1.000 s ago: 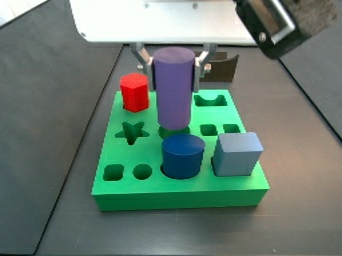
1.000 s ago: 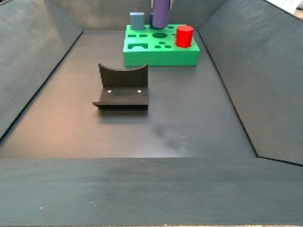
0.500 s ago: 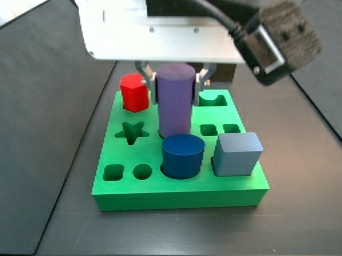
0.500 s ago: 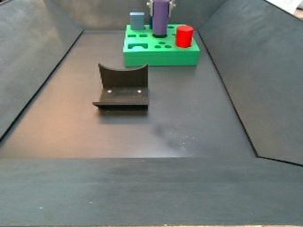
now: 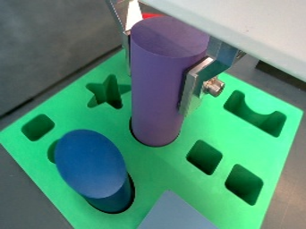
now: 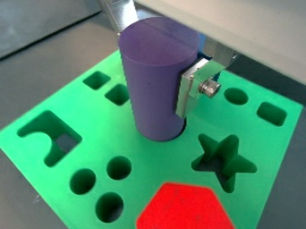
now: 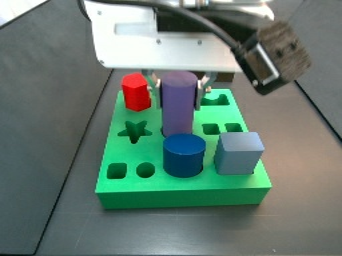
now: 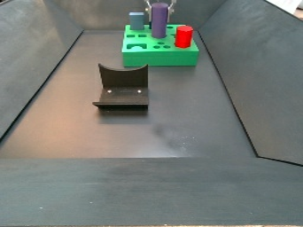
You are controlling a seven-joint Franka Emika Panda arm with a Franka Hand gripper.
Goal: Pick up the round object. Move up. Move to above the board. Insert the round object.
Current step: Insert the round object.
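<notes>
The tall purple cylinder (image 5: pixel 159 80) stands upright with its lower end inside a round hole of the green board (image 5: pixel 72 112). My gripper (image 5: pixel 167 67) is shut on its upper part; one silver finger (image 5: pixel 198 82) presses its side. The cylinder, gripper and board also show in a wrist view (image 6: pixel 156 80) (image 6: pixel 162 76) (image 6: pixel 72 134), and in both side views (image 7: pixel 177 100) (image 8: pixel 159 19). The gripper (image 7: pixel 181 85) hangs over the board (image 7: pixel 160 190) from above. The board (image 8: pixel 160 55) lies at the far end of the floor.
On the board stand a dark blue cylinder (image 7: pixel 185 156), a grey-blue cube (image 7: pixel 239 154) and a red block (image 7: pixel 135 92). A star hole (image 5: pixel 107 91) lies beside the purple cylinder. The dark fixture (image 8: pixel 120 87) stands mid-floor. Dark walls enclose the floor.
The gripper has moved down with the purple cylinder. Its lower end has sunk deeper into the board's round hole, so less of it stands above the board.
</notes>
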